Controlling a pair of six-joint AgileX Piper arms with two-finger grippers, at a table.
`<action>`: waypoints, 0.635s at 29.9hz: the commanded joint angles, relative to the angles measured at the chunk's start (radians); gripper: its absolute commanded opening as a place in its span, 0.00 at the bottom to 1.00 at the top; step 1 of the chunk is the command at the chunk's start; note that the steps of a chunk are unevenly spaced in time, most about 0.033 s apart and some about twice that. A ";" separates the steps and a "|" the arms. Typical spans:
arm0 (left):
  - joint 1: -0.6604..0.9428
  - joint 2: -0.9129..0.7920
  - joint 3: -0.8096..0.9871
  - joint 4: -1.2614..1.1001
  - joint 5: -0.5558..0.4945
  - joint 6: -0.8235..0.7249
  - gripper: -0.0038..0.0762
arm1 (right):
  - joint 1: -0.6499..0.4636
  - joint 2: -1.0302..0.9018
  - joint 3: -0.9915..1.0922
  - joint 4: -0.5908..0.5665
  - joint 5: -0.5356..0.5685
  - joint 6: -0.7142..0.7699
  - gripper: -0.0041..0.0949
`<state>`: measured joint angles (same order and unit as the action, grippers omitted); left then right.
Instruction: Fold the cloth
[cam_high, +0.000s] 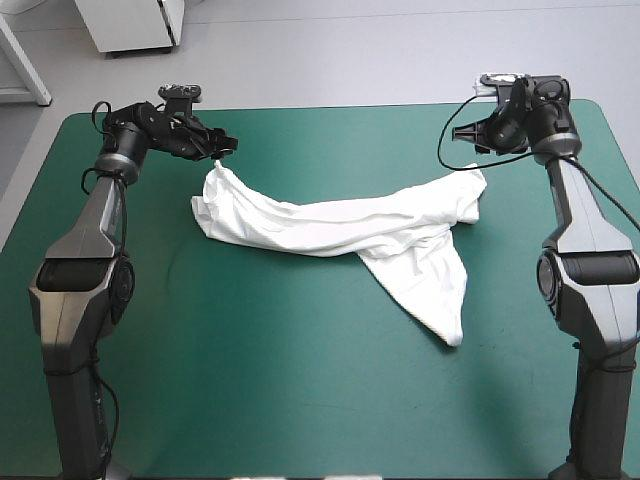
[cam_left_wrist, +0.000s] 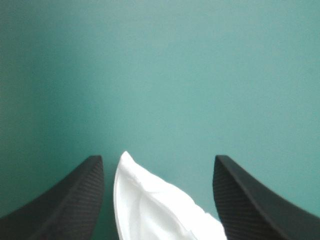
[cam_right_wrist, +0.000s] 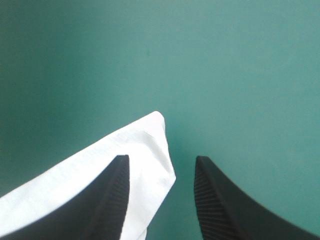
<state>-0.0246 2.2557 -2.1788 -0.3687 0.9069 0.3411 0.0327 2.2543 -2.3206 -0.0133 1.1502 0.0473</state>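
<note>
- My left gripper (cam_left_wrist: 158, 159) has its black fin-shaped fingers spread wide. A pointed corner of the white short-sleeved T-shirt (cam_left_wrist: 150, 210) lies loose between them.
- My right gripper (cam_right_wrist: 161, 157) is spread too. Another corner of the T-shirt sits between its fingers, partly beneath one.
- The T-shirt stretches in a rumpled band across the middle of the teal-green table cover (cam_high: 300, 400), with one flap trailing toward the near edge.
- Bare cover surrounds it on every side. Both grippers are near the far edge, well apart.
</note>
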 joint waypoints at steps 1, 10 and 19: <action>-0.003 -0.079 -0.046 0.005 0.002 -0.002 0.60 | -0.010 -0.073 -0.046 -0.003 0.018 -0.002 0.46; -0.003 -0.079 -0.046 0.136 0.221 -0.044 0.58 | -0.007 -0.089 -0.046 0.082 0.099 -0.013 0.45; -0.003 -0.089 -0.052 0.150 0.379 -0.119 0.58 | 0.000 -0.114 -0.046 0.099 0.099 -0.013 0.45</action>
<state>-0.0248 2.2537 -2.1969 -0.1984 1.2314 0.2454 0.0305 2.2177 -2.3331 0.0802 1.2480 0.0443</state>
